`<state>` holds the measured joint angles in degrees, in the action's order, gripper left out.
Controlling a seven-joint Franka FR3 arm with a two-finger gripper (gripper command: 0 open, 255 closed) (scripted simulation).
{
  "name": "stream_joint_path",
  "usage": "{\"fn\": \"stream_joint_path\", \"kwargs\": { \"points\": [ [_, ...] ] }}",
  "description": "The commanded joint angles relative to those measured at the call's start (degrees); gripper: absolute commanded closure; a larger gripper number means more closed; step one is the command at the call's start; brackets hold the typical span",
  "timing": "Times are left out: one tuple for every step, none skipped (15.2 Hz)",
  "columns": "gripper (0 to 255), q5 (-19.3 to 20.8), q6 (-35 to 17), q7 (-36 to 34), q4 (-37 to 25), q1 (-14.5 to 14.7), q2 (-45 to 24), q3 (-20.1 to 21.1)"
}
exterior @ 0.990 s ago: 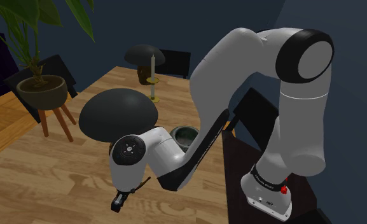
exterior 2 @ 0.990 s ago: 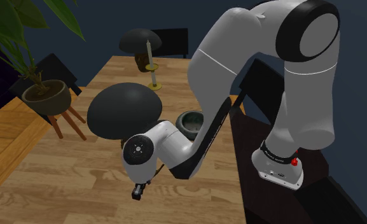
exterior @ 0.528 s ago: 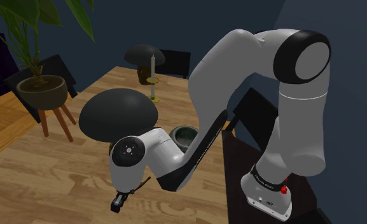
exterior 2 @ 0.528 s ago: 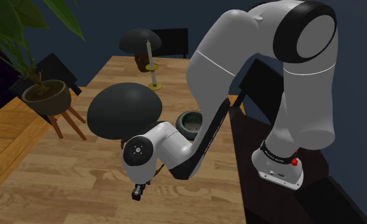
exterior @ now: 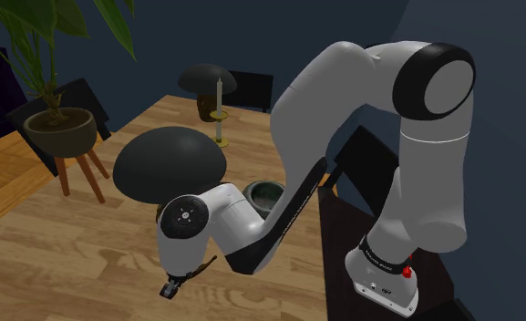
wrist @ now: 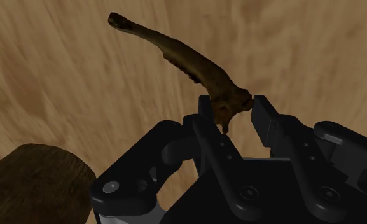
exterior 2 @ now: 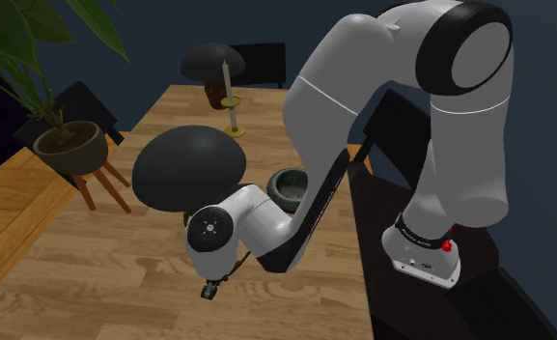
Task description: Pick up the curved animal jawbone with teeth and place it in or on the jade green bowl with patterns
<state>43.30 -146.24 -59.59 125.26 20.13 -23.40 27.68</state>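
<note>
**Wrist view.** The claw [wrist: 236, 111] is closed narrowly on the thick end of the brown, curved jawbone [wrist: 188, 63], with one finger on each side. The slender remainder of the bone projects well beyond the fingertips over the wooden worktop [exterior: 97, 255]. Whether the bone is clear of the wood cannot be told.

**Shoulder view.** The claw hangs low over the worktop, toward the view's lower edge. The greenish bowl [exterior: 266, 190] stands behind the arm's forearm, just beside a large black dome [exterior: 170, 164].

**Likely hazards.**
- The hold is at one end, so the long free part may act as a lever, and the bone could pivot or slip out during carriage.
- A tilted bone might catch the bowl's rim or the dome.
- The path to the bowl runs close to the arm's own links.
</note>
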Motion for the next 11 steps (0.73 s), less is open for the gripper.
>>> {"fn": "stream_joint_path", "kwargs": {
  "points": [
    [255, -0.01, 0.09, 0.01, 0.21, -0.07, -0.05, -0.08],
    [255, -0.07, 0.25, 0.11, -0.08, -0.04, -0.21, -0.07],
    [255, -0.84, 0.64, 0.75, 0.05, -0.38, 0.47, 0.38],
    [255, -1.62, 1.03, 1.39, 0.17, -0.71, 1.15, 0.83],
    [255, -2.41, 1.44, 2.03, 0.27, -1.04, 1.82, 1.28],
    [255, -3.20, 1.84, 2.68, 0.37, -1.36, 2.50, 1.71],
    [255, -3.99, 2.25, 3.33, 0.44, -1.67, 3.17, 2.14],
    [255, -4.79, 2.67, 3.97, 0.51, -1.98, 3.83, 2.56],
    [255, -5.59, 3.09, 4.63, 0.56, -2.28, 4.50, 2.97],
    [255, -6.39, 3.52, 5.28, 0.60, -2.57, 5.16, 3.37],
    [255, -7.19, 3.95, 5.93, 0.62, -2.86, 5.82, 3.75]
  ]
}}
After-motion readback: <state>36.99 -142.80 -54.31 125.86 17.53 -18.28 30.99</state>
